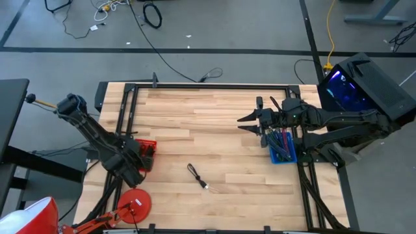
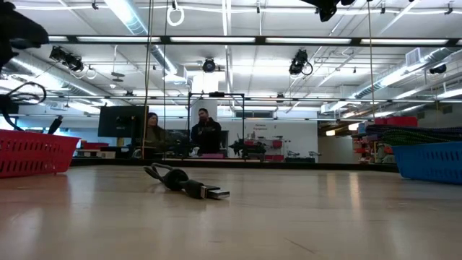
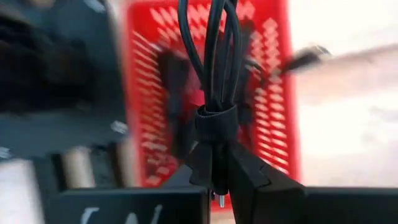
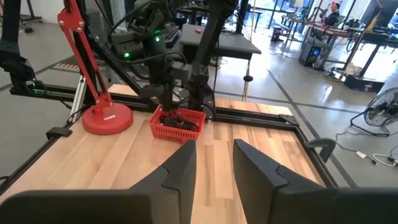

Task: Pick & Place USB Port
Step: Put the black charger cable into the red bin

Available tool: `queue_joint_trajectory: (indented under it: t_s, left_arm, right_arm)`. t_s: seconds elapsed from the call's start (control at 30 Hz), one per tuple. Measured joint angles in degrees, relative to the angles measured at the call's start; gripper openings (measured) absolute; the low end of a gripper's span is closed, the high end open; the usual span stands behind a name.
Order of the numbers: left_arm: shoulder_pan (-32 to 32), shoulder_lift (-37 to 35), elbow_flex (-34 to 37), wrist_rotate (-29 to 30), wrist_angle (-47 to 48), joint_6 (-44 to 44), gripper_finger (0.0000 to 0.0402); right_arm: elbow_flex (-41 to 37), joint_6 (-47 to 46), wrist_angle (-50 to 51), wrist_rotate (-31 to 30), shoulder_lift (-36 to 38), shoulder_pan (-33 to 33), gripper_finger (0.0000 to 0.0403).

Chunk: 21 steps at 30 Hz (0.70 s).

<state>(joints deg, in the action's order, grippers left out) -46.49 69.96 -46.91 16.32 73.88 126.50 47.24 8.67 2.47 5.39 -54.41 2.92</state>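
Loose USB cable [image 1: 197,176] lying near the tabletop's front edge; left gripper [image 3: 217,180] above the red basket [image 1: 147,151] at the left edge, clamping a bundled cable [image 3: 214,74]; right gripper [image 4: 214,165], fingers parted and empty, above the table just left of the blue bin [image 1: 283,151] at the right edge.

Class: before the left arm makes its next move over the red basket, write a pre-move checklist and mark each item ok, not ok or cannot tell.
1. Left gripper shut on the bundled cable: ok.
2. Cable hanging over the red basket: ok, by the left wrist view.
3. Room in the red basket for another cable: cannot tell; dark cables already lie in it.
4. Right gripper open, clear of the left arm, above the table near the blue bin: ok.
5. Loose cable mid-table, not yet picked: not ok.
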Motion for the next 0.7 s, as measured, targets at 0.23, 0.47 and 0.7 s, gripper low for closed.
queue_joint_trajectory:
  t_s: [0.23, 0.47, 0.7]
  left_arm:
    - [2.1, 0.1, 3.3, -0.3, -6.2, -0.7, 0.0036]
    - [3.4, 0.1, 3.6, -1.2, -5.3, -1.6, 0.0097]
    - [3.4, 0.1, 3.6, -1.7, -5.1, -1.5, 0.0124]
  right_arm:
    - [0.0, 0.7, 0.1, 0.0, 0.0, 0.0, 0.0107]
    - [0.0, 0.8, 0.2, 0.0, 0.0, 0.0, 0.0107]
    - [0.0, 0.8, 0.2, 0.0, 0.0, 0.0, 0.0107]
